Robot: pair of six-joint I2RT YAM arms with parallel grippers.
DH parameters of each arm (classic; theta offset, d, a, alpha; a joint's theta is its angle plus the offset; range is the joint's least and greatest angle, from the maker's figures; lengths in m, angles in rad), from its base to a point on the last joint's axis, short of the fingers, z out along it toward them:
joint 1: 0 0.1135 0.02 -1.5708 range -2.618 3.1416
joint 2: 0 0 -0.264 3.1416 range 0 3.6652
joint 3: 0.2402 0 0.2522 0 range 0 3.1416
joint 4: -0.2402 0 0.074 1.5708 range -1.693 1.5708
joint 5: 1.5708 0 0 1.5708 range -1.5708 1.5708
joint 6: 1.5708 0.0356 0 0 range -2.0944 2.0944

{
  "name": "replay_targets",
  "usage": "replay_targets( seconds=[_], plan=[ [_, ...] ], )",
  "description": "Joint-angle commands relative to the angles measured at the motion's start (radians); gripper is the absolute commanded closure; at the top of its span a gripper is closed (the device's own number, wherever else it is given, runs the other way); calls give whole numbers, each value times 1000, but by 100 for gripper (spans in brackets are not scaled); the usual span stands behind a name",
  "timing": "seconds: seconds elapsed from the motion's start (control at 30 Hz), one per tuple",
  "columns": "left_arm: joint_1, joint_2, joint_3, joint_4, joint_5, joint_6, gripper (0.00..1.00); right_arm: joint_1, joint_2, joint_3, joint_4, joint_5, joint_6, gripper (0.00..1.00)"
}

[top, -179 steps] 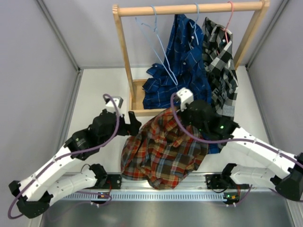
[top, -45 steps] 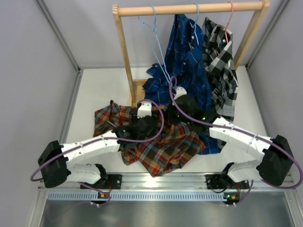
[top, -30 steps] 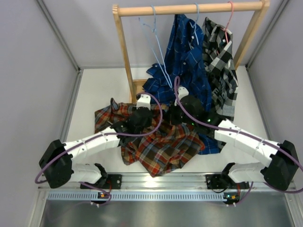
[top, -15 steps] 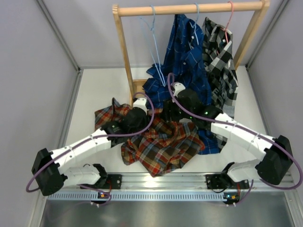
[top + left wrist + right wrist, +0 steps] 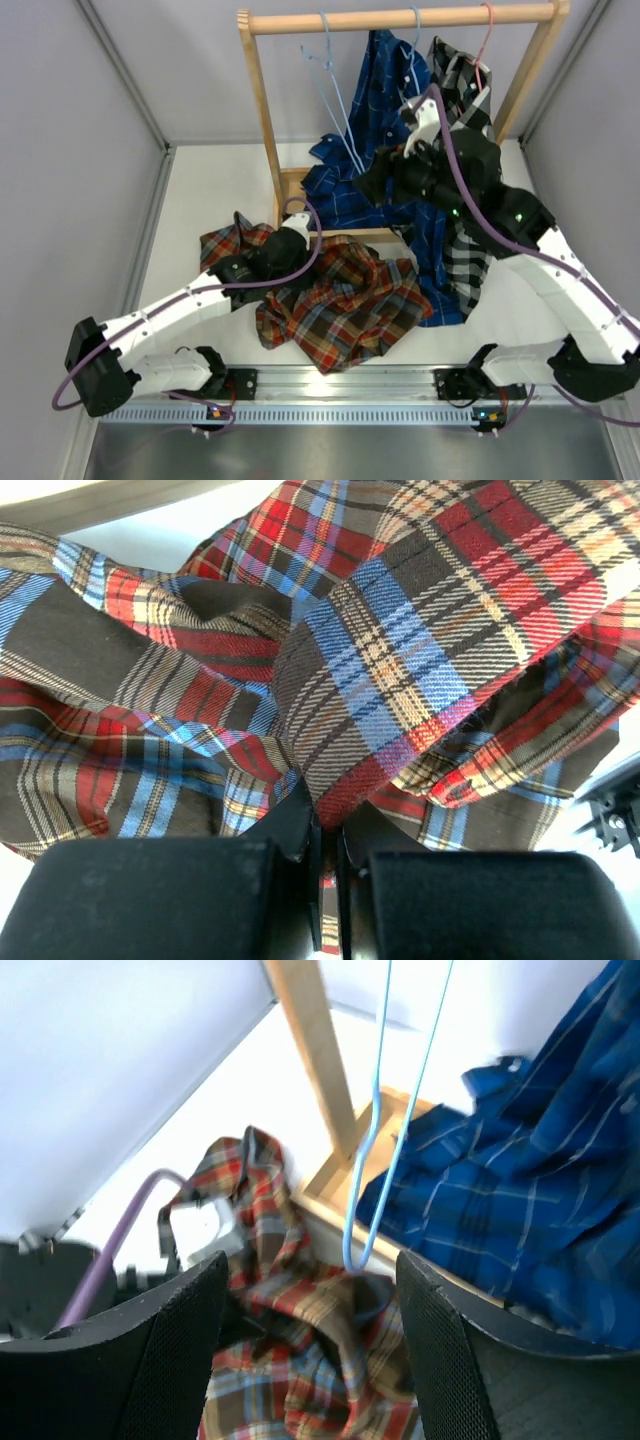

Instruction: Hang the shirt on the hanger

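**Shirt pinched, hanger on rack**

The left tool (image 5: 325,855) is clamped on a fold of the shirt (image 5: 340,310), which lies crumpled on the table (image 5: 210,190) at the wooden rack's (image 5: 262,120) foot. The hanger (image 5: 349,1250) hangs from the rail. The right tool's (image 5: 310,1290) 2 fingers stand apart, empty, near the hanger.

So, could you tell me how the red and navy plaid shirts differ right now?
The red plaid shirt lies crumpled on the table; the navy plaid shirt hangs from the wooden rail. The left gripper pinches the red one; nothing grips the navy one. Both are plaid.
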Motion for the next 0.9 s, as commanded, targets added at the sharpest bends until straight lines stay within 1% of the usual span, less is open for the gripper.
replay_targets(
  seconds=[0.0, 0.07, 0.13, 0.17, 0.23, 0.27, 0.33, 0.37, 0.4, 0.47, 0.57, 0.73, 0.77, 0.87],
  plan=[
    [3, -45, 7, 6, 37, -16, 100, -16, 136, 220, -164, 81, -71, 35],
    [3, -54, -1, 9, 37, -16, 100, -16, 212, 336, -192, 120, -82, 36],
    [3, -70, -16, 15, 43, -15, 100, -17, 268, 411, -237, 135, -99, 37],
    [3, -73, -19, 15, 43, -16, 100, -16, 327, 480, -251, 140, -107, 38],
    [3, -83, -24, 16, 46, -16, 100, -17, 386, 542, -286, 146, -125, 39],
    [3, -85, -25, 15, 47, -16, 100, -17, 430, 581, -291, 147, -130, 41],
    [3, -93, -31, 16, 46, -8, 100, -19, 466, 612, -291, 184, -134, 45],
    [3, -94, -33, 16, 47, -7, 100, -19, 495, 640, -291, 208, -137, 51],
    [3, -96, -35, 16, 52, 1, 100, -22, 506, 649, -289, 238, -143, 53],
    [3, -94, -41, 15, 57, 4, 100, -32, 535, 680, -289, 241, -144, 59],
    [3, -93, -50, 19, 61, 9, 100, -43, 552, 705, -289, 247, -147, 64],
    [3, -90, -64, 35, 73, 9, 100, -65, 573, 703, -274, 229, -156, 71],
    [3, -90, -67, 36, 75, 7, 100, -66, 581, 700, -269, 230, -157, 75],
    [3, -90, -71, 47, 80, -2, 100, -68, 589, 688, -225, 248, -157, 82]
  ],
)
